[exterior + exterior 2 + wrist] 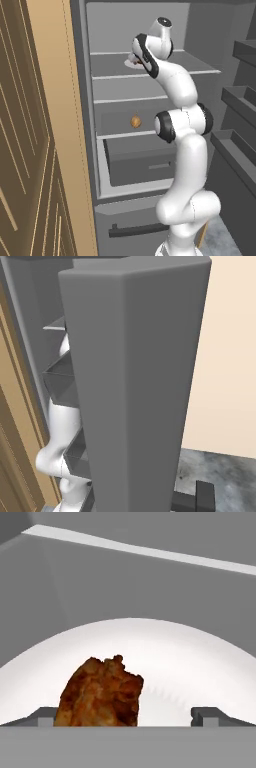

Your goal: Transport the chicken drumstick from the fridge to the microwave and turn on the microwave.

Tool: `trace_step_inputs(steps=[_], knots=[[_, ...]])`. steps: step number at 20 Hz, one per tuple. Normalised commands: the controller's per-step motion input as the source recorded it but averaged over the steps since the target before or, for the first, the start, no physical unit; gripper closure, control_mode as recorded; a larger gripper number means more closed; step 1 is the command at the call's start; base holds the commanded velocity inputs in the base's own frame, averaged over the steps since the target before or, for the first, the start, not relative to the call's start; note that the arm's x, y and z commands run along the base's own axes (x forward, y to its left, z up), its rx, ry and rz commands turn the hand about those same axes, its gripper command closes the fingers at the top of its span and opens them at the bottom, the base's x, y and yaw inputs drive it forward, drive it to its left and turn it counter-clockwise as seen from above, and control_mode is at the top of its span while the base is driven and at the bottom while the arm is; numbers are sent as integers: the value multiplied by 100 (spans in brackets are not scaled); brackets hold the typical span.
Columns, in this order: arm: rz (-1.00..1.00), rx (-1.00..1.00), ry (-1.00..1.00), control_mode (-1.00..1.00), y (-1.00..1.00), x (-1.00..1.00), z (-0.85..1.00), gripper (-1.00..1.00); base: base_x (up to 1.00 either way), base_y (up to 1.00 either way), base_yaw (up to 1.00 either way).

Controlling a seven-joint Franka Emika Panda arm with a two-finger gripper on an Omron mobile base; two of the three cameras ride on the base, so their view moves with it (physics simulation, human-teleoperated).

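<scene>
two finger tips: i saw them low in the hand view, spread wide, the gripper (125, 717) holding nothing.
drumstick: the chicken drumstick (100, 693) sat between the tips, hard against the left one (46, 717) and well off the right; whether it touched i couldn't tell.
plate: it lay on a white plate (200, 662).
shelf: the plate sat on an upper shelf (115, 64) of the open fridge (150, 210), where my wrist reached in.
other food: a small tan ball (135, 121) sat one shelf lower.
step: i judged this the pick from the fridge, grasp not yet made.
next: i reckoned i should shift to centre the meat, then close.
</scene>
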Motion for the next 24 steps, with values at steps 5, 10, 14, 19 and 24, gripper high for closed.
trace_step_inputs(steps=[5, 10, 14, 19, 24], knots=[[0, 0, 3, -100, 1, 29, -12, -100, 0, 0, 0], [0, 0, 1, -100, 6, 10, -36, -100, 0, 0, 0], [0, 0, 0, -100, 3, 0, -39, 100, 0, 0, 0], [0, 0, 0, -100, 0, 0, -28, 100, 0, 0, 0], [0, -1, -2, -100, 0, 0, -52, 100, 0, 0, 0]])
